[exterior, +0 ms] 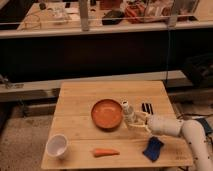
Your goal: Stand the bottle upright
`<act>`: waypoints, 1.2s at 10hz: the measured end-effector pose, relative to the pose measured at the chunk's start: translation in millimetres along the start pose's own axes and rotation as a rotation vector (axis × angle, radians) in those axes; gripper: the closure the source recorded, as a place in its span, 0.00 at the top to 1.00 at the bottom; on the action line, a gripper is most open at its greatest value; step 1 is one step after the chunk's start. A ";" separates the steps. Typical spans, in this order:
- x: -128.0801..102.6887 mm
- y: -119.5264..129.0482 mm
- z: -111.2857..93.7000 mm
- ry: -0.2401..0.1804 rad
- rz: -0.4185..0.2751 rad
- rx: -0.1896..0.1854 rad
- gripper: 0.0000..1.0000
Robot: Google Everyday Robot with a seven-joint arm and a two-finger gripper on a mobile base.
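Observation:
The small pale bottle with a light cap is near upright, leaning slightly left, just right of the orange bowl on the wooden table. My gripper reaches in from the right on the white arm and is shut on the bottle's lower part. The bottle's base is hidden behind the fingers, so I cannot tell whether it touches the table.
A white cup stands at the front left. A carrot lies near the front edge. A blue cloth-like thing lies at the front right. A small black object lies behind my gripper.

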 end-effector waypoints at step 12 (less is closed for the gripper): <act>-31.1 -31.7 29.4 0.030 -0.025 -0.053 0.00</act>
